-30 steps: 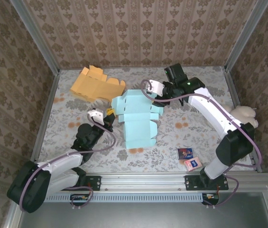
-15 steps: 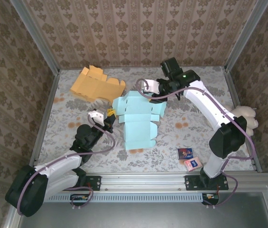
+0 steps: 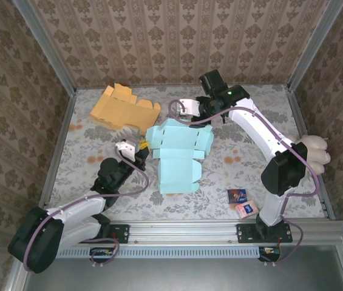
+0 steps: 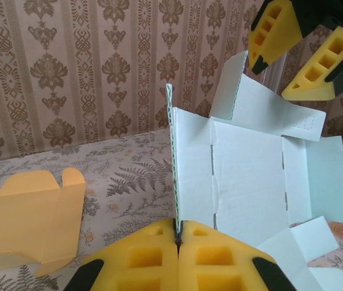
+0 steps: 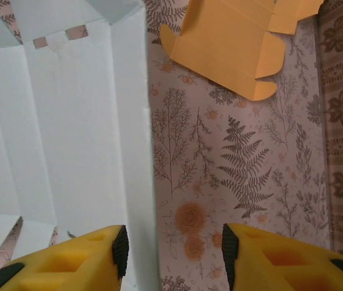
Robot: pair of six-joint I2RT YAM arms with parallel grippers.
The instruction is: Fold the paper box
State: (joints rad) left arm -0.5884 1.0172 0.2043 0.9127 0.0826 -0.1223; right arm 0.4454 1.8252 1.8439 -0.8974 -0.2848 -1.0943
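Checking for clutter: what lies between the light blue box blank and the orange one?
Bare floral table cover lies between the light blue box blank and the orange box blank, clearest in the right wrist view.

I sit boxed in by wallpaper (image 3: pixel 177 36), tan with a brown damask pattern in vertical bands, at 9, 12 and 3 o'clock. Bare aluminium posts (image 3: pixel 44 45) run up the corners at 11 and 1 o'clock. Under me the table (image 3: pixel 86 142) wears a pale cloth printed with grey ferns and small orange flowers. An aluminium rail (image 3: pixel 183 230) closes the edge at 6 o'clock, with a ribbed grey strip (image 3: pixel 183 251) just beyond it. The light is soft and even, the shadows faint.
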